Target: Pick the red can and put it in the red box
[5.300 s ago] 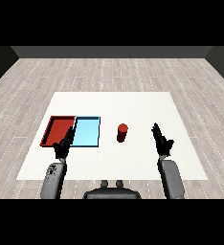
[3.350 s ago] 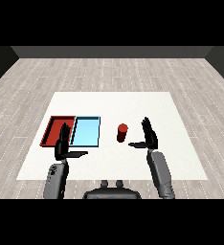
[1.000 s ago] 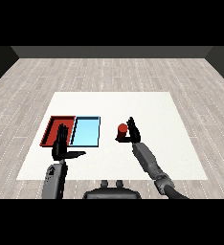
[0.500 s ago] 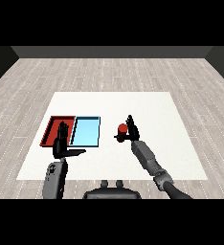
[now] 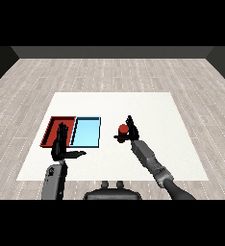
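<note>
Red cylindrical can [image 5: 122, 129] stands between the right hand's [image 5: 131, 133] open fingers on the white table [image 5: 157, 115].
Left hand [image 5: 60, 146], fingers straight and open, hovers before the red tray [image 5: 50, 129]; grey plank floor [image 5: 109, 74] surrounds.

Red can [image 5: 122, 129] upright right of the trays, red tray [image 5: 52, 130] leftmost beside the blue one

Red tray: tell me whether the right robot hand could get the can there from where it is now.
Probably yes. The right robot hand is at the red can; only the light blue tray lies between it and the red tray.
</note>
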